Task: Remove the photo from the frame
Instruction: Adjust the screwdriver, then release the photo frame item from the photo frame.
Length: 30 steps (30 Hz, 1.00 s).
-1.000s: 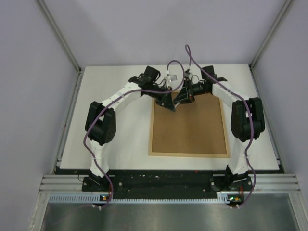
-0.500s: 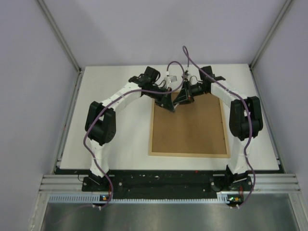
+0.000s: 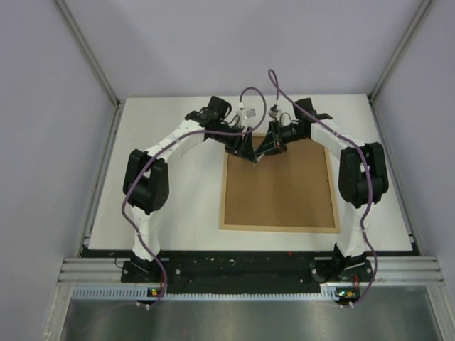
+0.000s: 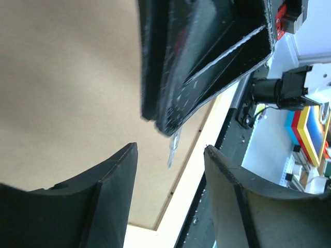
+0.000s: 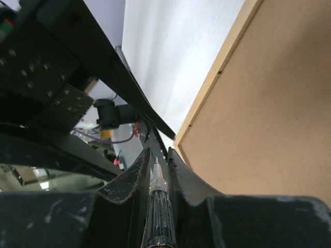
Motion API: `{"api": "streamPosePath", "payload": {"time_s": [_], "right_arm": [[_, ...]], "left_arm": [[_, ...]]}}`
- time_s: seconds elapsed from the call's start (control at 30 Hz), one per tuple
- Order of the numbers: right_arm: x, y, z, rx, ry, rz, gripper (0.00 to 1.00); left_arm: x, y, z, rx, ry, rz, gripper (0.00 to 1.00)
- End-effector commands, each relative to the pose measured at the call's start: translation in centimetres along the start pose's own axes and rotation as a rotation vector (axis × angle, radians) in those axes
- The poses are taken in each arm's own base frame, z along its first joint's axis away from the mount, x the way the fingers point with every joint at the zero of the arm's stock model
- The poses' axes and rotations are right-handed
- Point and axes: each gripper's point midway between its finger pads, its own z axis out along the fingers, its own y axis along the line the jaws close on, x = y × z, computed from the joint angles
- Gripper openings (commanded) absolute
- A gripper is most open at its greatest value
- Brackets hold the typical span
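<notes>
My L gripper gaping, R gripper clamping slim tool near upper edge of frame, frame lying back-up, long axis unclear.

We judge this a robotics laboratory test cell, not a home or a shop. Two robot arms, the left arm and the right arm, are bolted to a black base rail at the near edge of a plain white table. Pale lilac wall panels close the left, far and right sides, joined by aluminium posts. Slotted aluminium profile and a sheet-metal surface lie nearest. Purple cables run loose along the arms. In the left wrist view we note a brightly coloured object beyond the table, too blurred to identify.
</notes>
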Motion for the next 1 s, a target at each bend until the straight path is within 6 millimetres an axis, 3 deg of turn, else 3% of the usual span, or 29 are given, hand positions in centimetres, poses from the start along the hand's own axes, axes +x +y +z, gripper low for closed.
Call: {"api": "streamPosePath", "payload": {"time_s": [0.0,0.1,0.23,0.37,0.47,0.7,0.97], "right_arm": [[-1.8,1.1,-1.3,0.04,-0.107,-0.102,0.0],[-3.6,0.3,-1.5,0.078,-0.204,-0.15,0.0],[-6.3,-0.8,-1.0,0.087,-0.338,-0.172,0.0],[-9.2,-1.9,-0.2,0.059,-0.471,-0.18,0.0],[-10.7,-3.2,0.5,0.042,-0.559,-0.157,0.0],[-11.8,-5.1,3.6,0.016,-0.655,-0.138,0.0],[-12.2,-7.6,6.3,0.023,-0.659,-0.107,0.0]], "left_arm": [[-3.1,-0.1,-4.7,-0.059,-0.147,0.036,0.64],[-3.5,1.3,-6.4,-0.119,-0.198,0.015,0.65],[-3.9,5.8,-8.4,-0.255,-0.271,-0.098,0.65],[-2.7,10.9,-9.6,-0.345,-0.296,-0.266,0.63],[-1.4,13.5,-9.3,-0.387,-0.282,-0.321,0.63],[0.5,15.8,-6.9,-0.346,-0.234,-0.397,0.61],[1.1,16.6,-5.3,-0.29,-0.215,-0.448,0.62]]}}
